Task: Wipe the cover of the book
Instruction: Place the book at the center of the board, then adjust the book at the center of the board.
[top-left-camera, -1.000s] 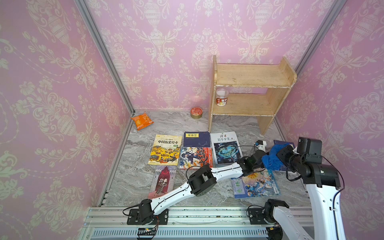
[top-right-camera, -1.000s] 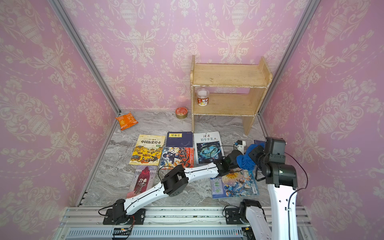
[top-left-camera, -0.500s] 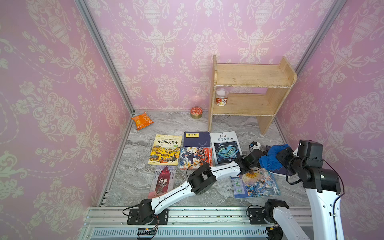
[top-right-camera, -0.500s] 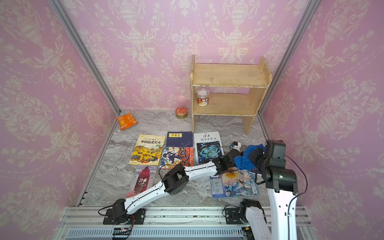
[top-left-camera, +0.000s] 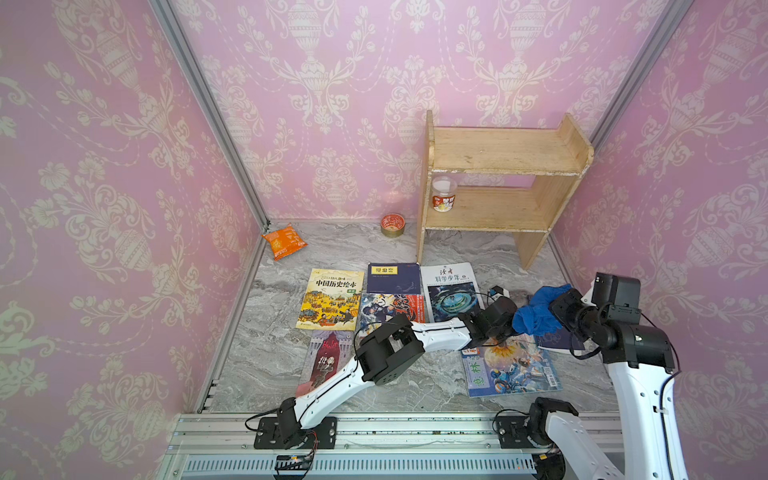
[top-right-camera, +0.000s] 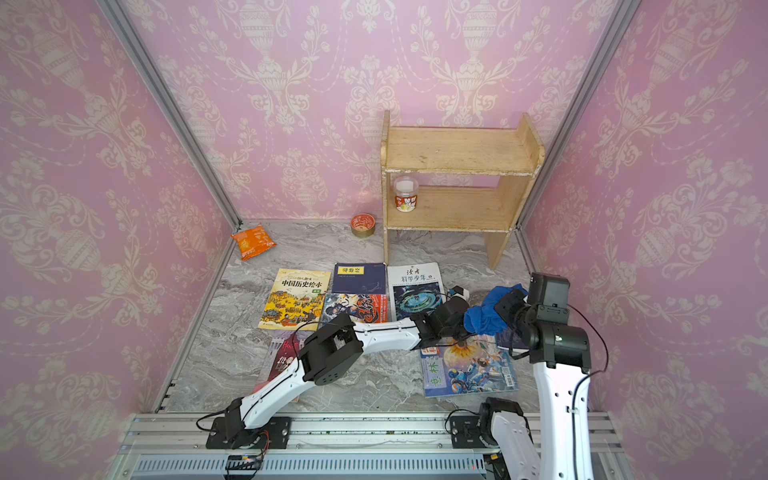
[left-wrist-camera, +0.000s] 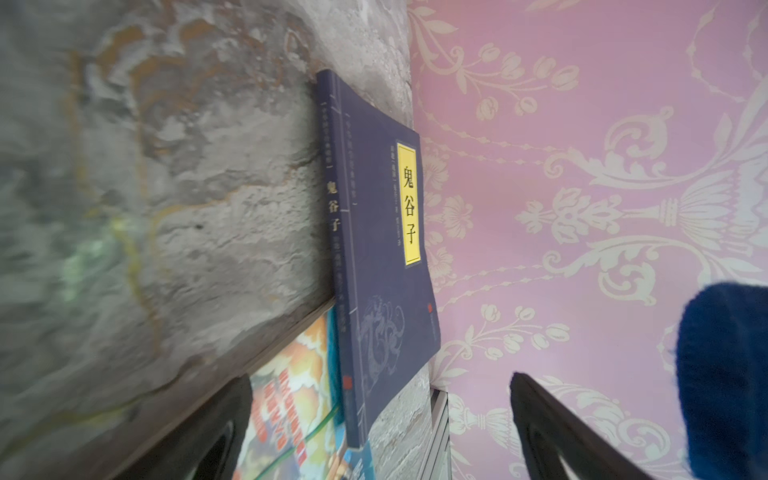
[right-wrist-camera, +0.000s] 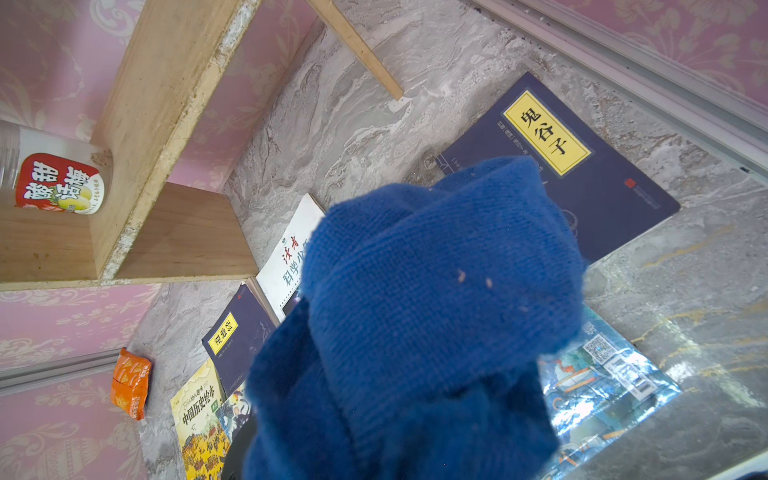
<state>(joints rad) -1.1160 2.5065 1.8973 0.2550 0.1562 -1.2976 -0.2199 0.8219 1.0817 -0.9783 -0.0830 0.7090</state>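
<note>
My right gripper (top-left-camera: 549, 311) is pinched tight on a bunched blue cloth (top-left-camera: 535, 316). The jaws are buried in the fabric, which fills the lower middle of my right wrist view (right-wrist-camera: 436, 311). My left gripper (top-left-camera: 500, 315) sits just beside the cloth, on the side away from my right gripper. Its fingers (left-wrist-camera: 552, 428) are spread wide with nothing between them. I cannot tell whether a fingertip brushes the fabric.

Below the cloth and my right gripper lies the dark blue book (right-wrist-camera: 582, 187) with a yellow title label. It is flat on the marble floor (top-left-camera: 291, 374), cover up, close to the side wall. The cloth is raised clear of that cover. One edge of the book meets a colourful magazine (top-left-camera: 511, 370), which lies below my left gripper and nearer my base.

Just past my left gripper is a white science magazine (top-left-camera: 451, 291). Beyond it lie another dark blue volume (top-left-camera: 392, 277), a red-and-blue illustrated book (top-left-camera: 392, 309) and a yellow picture book (top-left-camera: 330, 299).

Beyond both grippers, against the back wall, stands a wooden shelf (top-left-camera: 498, 158) with a red-labelled cup (top-left-camera: 444, 199) on its lower board. A small round tin (top-left-camera: 392, 224) sits beside the shelf, and an orange snack bag (top-left-camera: 283, 242) lies in the far corner.
</note>
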